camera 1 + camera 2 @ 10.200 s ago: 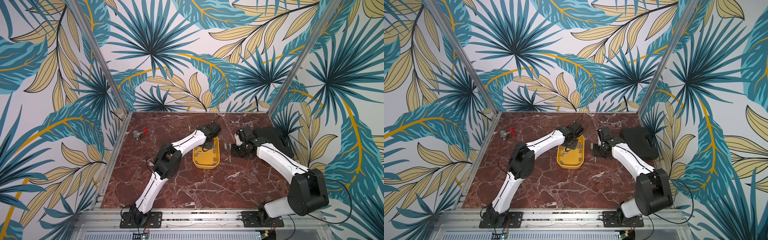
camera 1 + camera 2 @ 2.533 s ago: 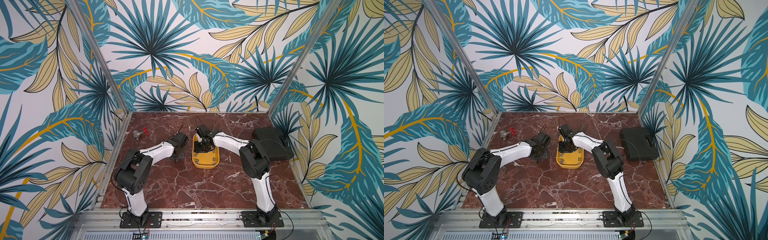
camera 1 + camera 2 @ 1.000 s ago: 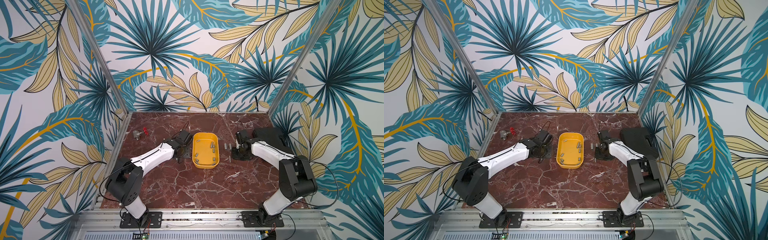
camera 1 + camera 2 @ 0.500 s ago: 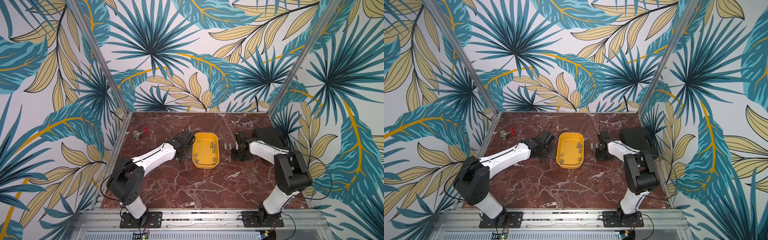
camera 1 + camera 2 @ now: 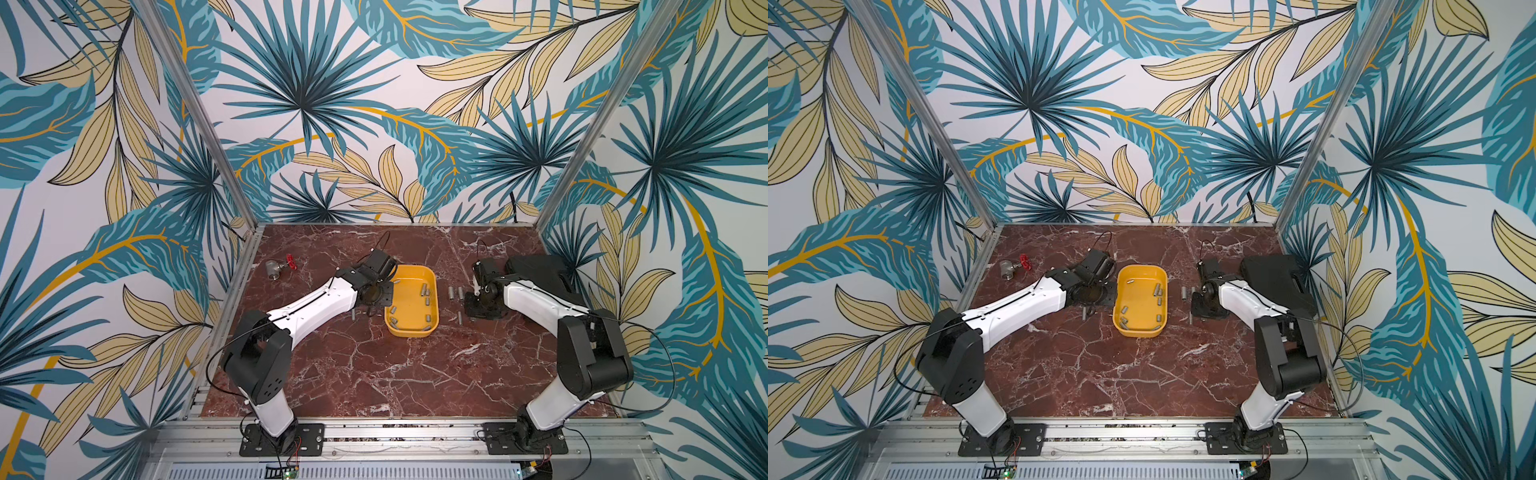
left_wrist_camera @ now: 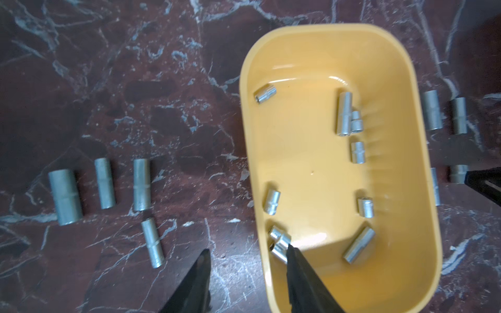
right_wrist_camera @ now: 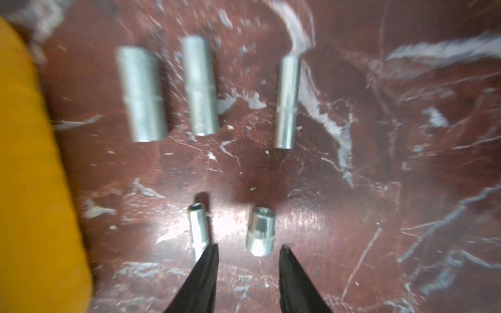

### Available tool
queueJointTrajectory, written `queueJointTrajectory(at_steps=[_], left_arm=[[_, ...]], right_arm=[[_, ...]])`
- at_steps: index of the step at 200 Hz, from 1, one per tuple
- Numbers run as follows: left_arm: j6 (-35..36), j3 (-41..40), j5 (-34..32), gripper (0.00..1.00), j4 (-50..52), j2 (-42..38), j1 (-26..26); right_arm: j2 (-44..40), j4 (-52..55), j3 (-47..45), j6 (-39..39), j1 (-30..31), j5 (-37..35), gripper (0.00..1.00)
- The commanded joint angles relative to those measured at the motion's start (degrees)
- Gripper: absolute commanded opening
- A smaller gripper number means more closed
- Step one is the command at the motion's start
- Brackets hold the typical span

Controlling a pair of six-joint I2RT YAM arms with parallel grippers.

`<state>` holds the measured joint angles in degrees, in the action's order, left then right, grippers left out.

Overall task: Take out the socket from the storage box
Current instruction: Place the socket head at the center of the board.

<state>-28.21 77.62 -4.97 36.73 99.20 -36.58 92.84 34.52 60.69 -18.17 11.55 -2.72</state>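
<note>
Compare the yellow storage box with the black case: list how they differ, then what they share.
The storage box is yellow, the black case black. The storage box is open-topped, with sockets lying inside; the black case looks shut, contents unseen. The storage box sits centrally; the black case lies far to the right. Both are rounded rectangles resting on the table.

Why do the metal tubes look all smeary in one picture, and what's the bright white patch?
Right wrist view: the long sockets are smeared by blur, and light glares white off the table near the short socket. Left wrist view: sharper, with shiny patches inside the storage box.
</note>
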Motion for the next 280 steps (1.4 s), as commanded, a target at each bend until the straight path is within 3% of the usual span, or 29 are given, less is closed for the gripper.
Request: queueJointTrajectory(at_steps=[1,64,148,280], left_arm=[[2.2,5.4,1.3,0.48,0.3,3.1,-1.1],[5.0,20.1,5.6,0.48,2.3,16.3,-3.2],[4.9,31.9,7.2,0.48,2.8,29.1,-3.7],[6.6,39.9,4.6,0.47,3.5,37.2,-4.1]], right_arm=[[-5.0,3.1,1.4,0.5,-0.3,0.1,0.40],[-12.4,4.8,0.0,-0.4,-0.3,0.6,0.41],[-12.3,4.5,-3.3,-0.4,-1.2,-0.5,0.41],[6.1,-0.3,0.5,1.8,-7.0,3.8,0.41]])
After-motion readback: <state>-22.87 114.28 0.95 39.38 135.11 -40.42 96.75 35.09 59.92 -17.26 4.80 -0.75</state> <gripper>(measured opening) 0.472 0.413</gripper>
